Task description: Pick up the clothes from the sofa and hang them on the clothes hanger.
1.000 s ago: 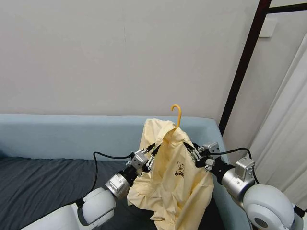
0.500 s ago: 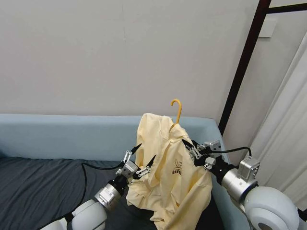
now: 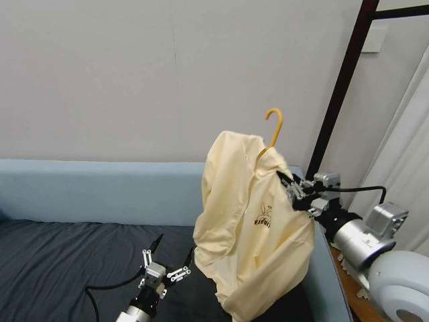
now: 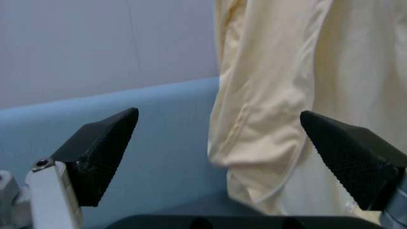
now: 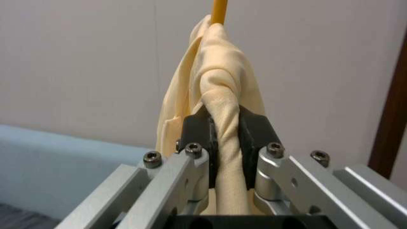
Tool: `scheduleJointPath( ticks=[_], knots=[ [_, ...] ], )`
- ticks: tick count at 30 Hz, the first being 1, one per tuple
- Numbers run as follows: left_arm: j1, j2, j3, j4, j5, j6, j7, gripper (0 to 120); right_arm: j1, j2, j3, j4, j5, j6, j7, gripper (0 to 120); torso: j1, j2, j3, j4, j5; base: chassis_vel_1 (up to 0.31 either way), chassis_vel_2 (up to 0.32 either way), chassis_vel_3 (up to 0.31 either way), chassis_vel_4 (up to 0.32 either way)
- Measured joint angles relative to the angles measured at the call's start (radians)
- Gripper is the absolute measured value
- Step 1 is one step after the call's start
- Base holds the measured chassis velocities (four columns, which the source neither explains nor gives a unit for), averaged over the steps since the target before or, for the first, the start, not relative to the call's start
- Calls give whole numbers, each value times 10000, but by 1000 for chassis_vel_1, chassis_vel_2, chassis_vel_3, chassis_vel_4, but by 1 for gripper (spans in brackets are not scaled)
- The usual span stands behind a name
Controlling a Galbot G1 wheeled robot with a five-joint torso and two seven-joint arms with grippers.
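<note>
- Left gripper (image 3: 171, 256) has let go and dropped to 6 o'clock over the sofa (image 3: 80, 188); fingers spread, empty.
- Right gripper (image 3: 293, 190) alone pinches the yellow shirt (image 3: 251, 235) on its hanger (image 3: 274, 127), now raised toward 2 o'clock, nearer the rack pole (image 3: 342, 87).
- Looks like single-arm carry; not hung yet.

The hanger (image 3: 274, 134) has its shoulders hidden inside the pale yellow shirt (image 3: 248, 235), and in the right wrist view its stem runs off the top edge. The shirt's hem is cut off by the head view's bottom edge, and its dark chest print is too small to read. The right gripper (image 3: 285, 180) clamps a twisted fold of cloth that hides the inner faces of its pads. The left arm is cut off at the bottom edge just behind the left gripper (image 3: 175, 245). The shirt covers part of the back of the sofa (image 3: 80, 188). The dark rack pole (image 3: 338, 94) runs off the top edge.
</note>
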Motion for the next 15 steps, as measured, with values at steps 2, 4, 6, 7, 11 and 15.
scheduleJointPath(
  ticks=[2, 4, 6, 7, 11, 15],
  knots=[
    [289, -569, -76, 363, 209, -269, -177, 100, -104, -274, 605, 9, 289, -109, 127, 8, 0, 0, 0, 0, 2, 0, 0, 0, 0],
    [405, -889, -99, 602, 375, -487, -370, 100, -112, -475, 890, 55, 575, -236, 266, 8, 0, 0, 0, 0, -1, 0, 0, 0, 0],
    [602, -1242, -136, 793, 460, -645, -554, 100, -76, -788, 1243, 173, 1158, -503, 531, 8, 0, 0, 0, -1, -3, 0, 0, 0, 0],
    [676, -1325, -159, 805, 455, -676, -562, 100, -59, -875, 1339, 207, 1327, -597, 609, 8, 0, 0, 0, -1, -3, 0, 0, 0, 0],
    [1159, -1678, -402, 801, 313, -970, -372, 100, 12, -1369, 1836, 324, 2219, -1069, 1040, 8, 0, -1, 0, 1, 0, 0, 0, 0, 0],
    [1830, -2004, -694, 558, 115, -1316, 106, 100, 135, -1785, 2718, 198, 3212, -1760, 1616, 8, 0, 0, 0, 2, -2, 0, 0, 0, 0]
  ],
)
